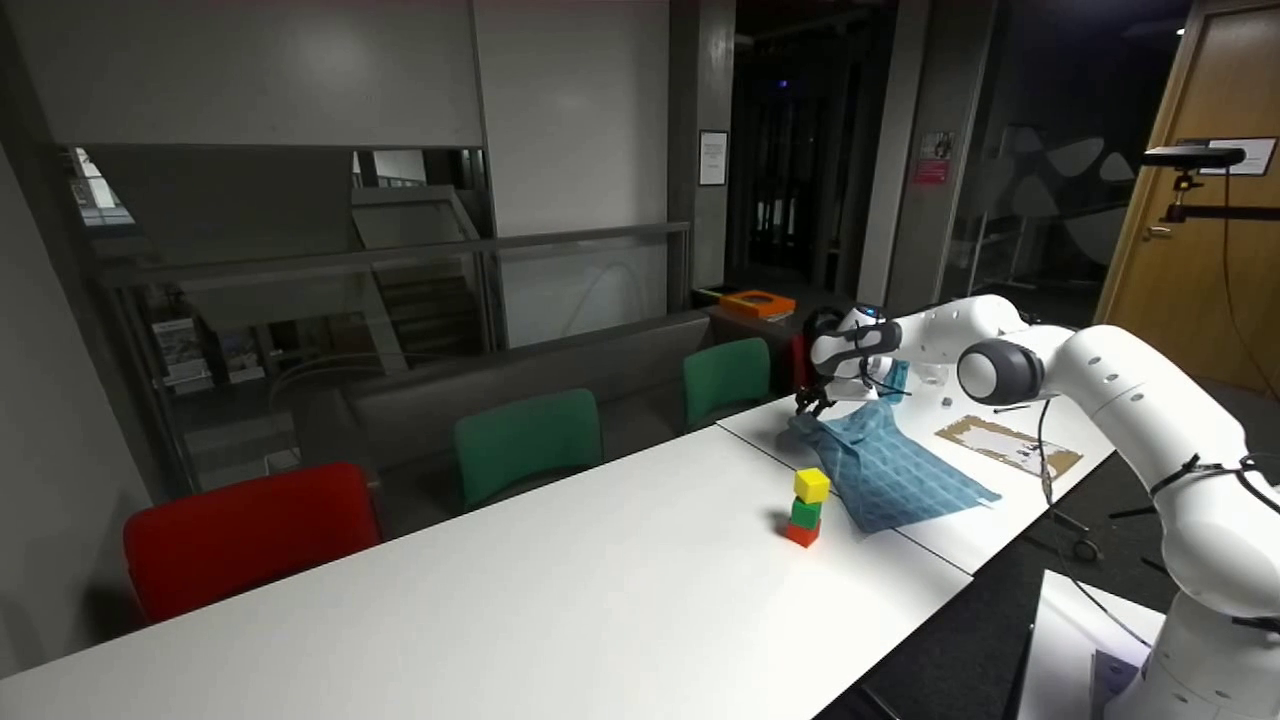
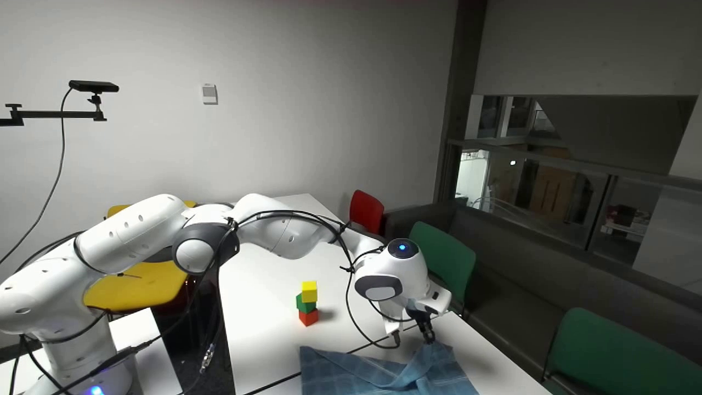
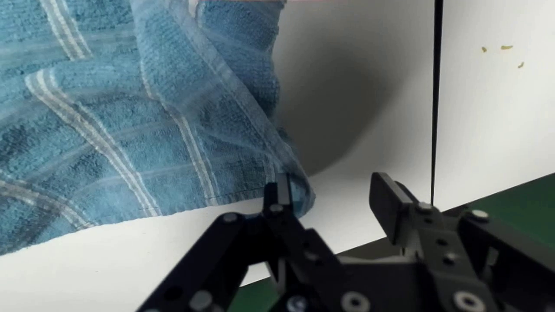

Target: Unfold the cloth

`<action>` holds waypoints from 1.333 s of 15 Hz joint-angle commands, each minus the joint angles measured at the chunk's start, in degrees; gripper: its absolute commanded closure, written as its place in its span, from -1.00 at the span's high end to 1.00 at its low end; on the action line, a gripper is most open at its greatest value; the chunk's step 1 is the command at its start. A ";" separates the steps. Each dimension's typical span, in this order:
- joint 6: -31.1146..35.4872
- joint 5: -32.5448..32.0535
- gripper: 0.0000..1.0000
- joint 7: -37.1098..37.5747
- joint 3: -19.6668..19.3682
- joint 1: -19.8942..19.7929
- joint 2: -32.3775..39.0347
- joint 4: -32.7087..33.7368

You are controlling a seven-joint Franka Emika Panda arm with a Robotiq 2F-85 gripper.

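Observation:
The blue checked cloth [image 3: 143, 125] fills the upper left of the wrist view, with a fold running diagonally to its corner. In both exterior views this cloth [image 1: 890, 470] lies on the white table, partly spread and with creases near the arm. My gripper [image 3: 331, 190] stands open at that corner, its jaws apart with table showing between them. The left finger [image 3: 284, 190] overlaps the cloth's corner, and a bit of blue fabric sits just inside it; whether it touches is unclear. The right finger [image 3: 390, 203] is away from the fabric. In an exterior view the gripper [image 2: 426, 332] points down onto the cloth.
A stack of yellow, green and red blocks [image 1: 805, 510] stands beside the cloth. Torn brown-edged cardboard [image 1: 1010, 445] lies on the table past it. A seam [image 3: 435, 99] crosses the table near the right finger. Green chairs [image 1: 530, 445] line the table's edge.

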 commanded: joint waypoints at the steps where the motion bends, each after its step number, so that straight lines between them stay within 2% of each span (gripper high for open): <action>1: -3.52 -0.25 -0.57 1.49 -0.45 -0.18 1.07 4.31; 3: -4.42 -0.19 -0.89 1.76 -0.51 -0.14 1.00 5.38; 4: -4.70 -0.08 -0.99 1.63 -0.37 -0.13 0.63 5.72; 9: -4.01 -1.31 -1.00 2.51 -1.55 1.66 -0.60 7.86; 10: -3.96 -1.63 -0.48 2.47 -1.81 2.05 -0.61 8.42; 12: -3.81 -2.12 -0.31 2.74 -2.61 2.79 -0.34 9.54; 20: -3.16 -1.26 0.87 1.91 -3.18 2.22 0.63 9.38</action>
